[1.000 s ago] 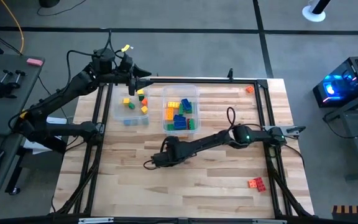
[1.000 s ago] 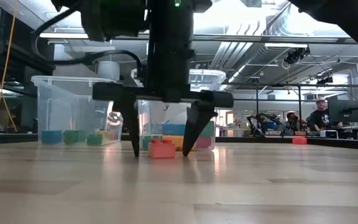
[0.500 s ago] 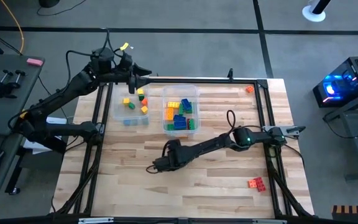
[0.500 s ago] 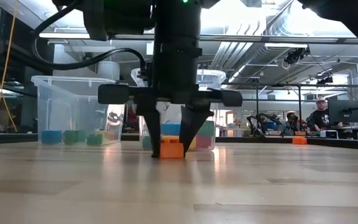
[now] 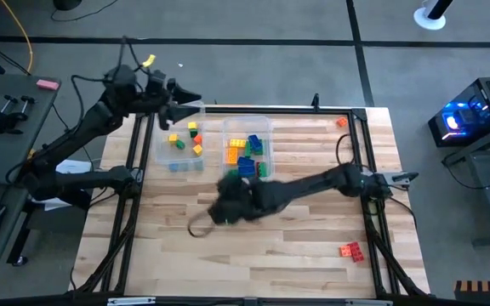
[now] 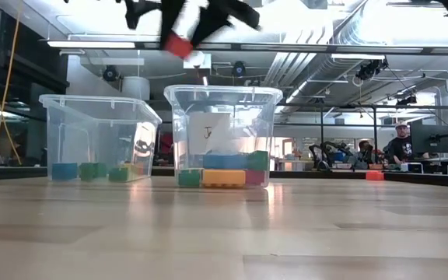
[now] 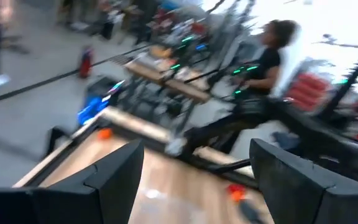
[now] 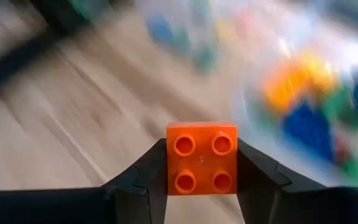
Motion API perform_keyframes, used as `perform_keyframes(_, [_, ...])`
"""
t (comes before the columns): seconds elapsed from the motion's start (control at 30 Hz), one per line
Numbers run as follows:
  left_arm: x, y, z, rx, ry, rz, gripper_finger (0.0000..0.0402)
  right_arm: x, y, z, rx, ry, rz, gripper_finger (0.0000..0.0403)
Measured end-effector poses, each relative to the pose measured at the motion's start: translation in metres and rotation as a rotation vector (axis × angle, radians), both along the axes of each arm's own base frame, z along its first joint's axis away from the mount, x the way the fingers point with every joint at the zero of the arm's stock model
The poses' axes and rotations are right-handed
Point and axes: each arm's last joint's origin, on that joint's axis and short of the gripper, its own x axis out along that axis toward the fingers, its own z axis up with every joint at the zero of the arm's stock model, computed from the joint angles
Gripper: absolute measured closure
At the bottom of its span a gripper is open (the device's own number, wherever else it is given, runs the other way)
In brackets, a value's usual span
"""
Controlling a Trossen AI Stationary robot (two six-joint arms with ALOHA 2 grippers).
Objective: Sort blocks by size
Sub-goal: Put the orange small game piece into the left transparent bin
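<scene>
**Small orange brick in the air, bin choice ahead**

A small orange plastic brick with four studs (image 8: 202, 157) sits clamped squarely between the two dark fingers of the right gripper (image 8: 202, 163), one finger pressed on each side face, studs facing the wrist camera. In the low view the brick (image 6: 179, 45) is high above the tabletop, near the top of the picture. From above, the right gripper (image 5: 228, 201) is over the wooden table (image 5: 313, 255), just in front of the two clear plastic bins.

The left-hand clear bin (image 5: 179, 161) holds a few short bricks; the right-hand clear bin (image 5: 247, 126) holds a denser pile of blue, yellow, green and orange ones, several of them longer. This brick looks like a short one, so the left-hand bin seems the likelier home. A good carry keeps the grip firm, clears the bin rim, and lets go low over the bin's middle so the brick does not bounce out.

The left gripper (image 7: 194, 180) has its fingers spread wide and empty, raised beyond the table's far left corner. A red brick (image 5: 350, 250) and another orange one (image 5: 341, 122) still lie on the table's right side.
</scene>
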Motion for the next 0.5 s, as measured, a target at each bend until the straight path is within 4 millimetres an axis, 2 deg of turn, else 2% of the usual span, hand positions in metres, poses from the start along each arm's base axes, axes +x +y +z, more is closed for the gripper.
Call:
perform_keyframes(0.1, [-0.007,-0.009,0.015,0.004,-0.101,-0.071,0.0122,0.019,-0.029,0.018,-0.075,-0.123,0.063,0.0267])
perform_keyframes(0.2, [-0.017,-0.02,0.033,0.018,-0.224,-0.138,0.0122,0.044,-0.062,0.02,-0.119,-0.25,0.098,0.0267])
perform_keyframes(0.37, [-0.036,-0.04,0.058,0.053,-0.393,-0.202,0.0122,0.078,-0.121,0.008,-0.117,-0.446,0.129,0.0267])
perform_keyframes(0.5, [-0.049,-0.052,0.065,0.063,-0.439,-0.215,0.0122,0.085,-0.159,-0.008,-0.081,-0.472,0.067,0.0267])
